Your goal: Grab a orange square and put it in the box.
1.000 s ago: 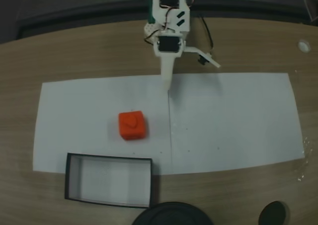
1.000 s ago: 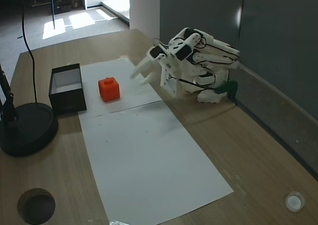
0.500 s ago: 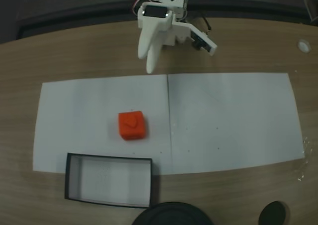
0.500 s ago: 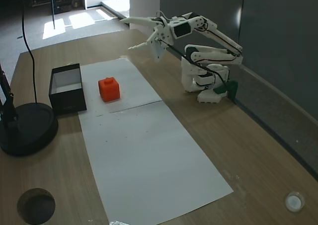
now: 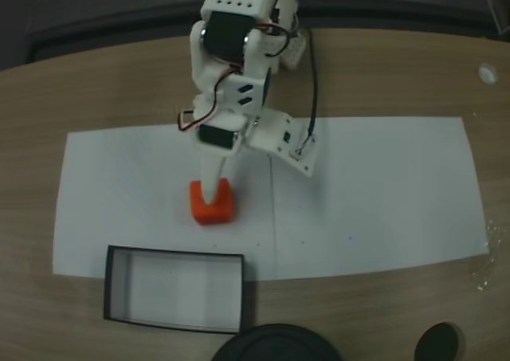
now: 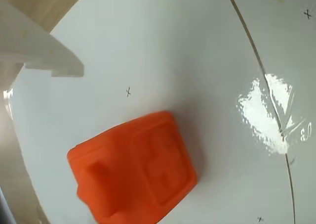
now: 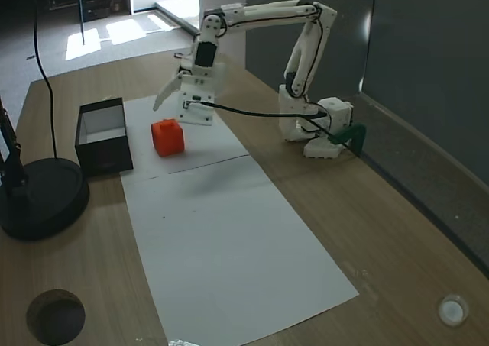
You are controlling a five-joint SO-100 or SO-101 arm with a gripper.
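The orange square [image 5: 215,209] lies on the white paper, with its raised mark on top; it is close up in the wrist view [image 6: 133,177] and sits right of the box in a fixed view [image 7: 168,137]. The box [image 5: 115,285], a black-walled tray with a pale floor, stands at the paper's near edge [image 7: 98,149]. My gripper [image 5: 259,184] hangs open just above the square [image 7: 178,114]. One fingertip [image 5: 209,192] overlaps the square's top from above. The wrist camera's mount sticks out to the right. A white finger [image 6: 42,53] shows at the upper left, apart from the square.
A white paper sheet [image 5: 374,194] covers the middle of the wooden table. A round black base [image 7: 38,197] stands near the box, and a round hole [image 7: 55,315] is in the tabletop. A small white cap [image 5: 487,73] lies far right. The arm's base [image 7: 317,128] sits by the wall.
The arm has unfolded from near its base, swung out over the paper and come down over the orange square. The square and the box have not moved.
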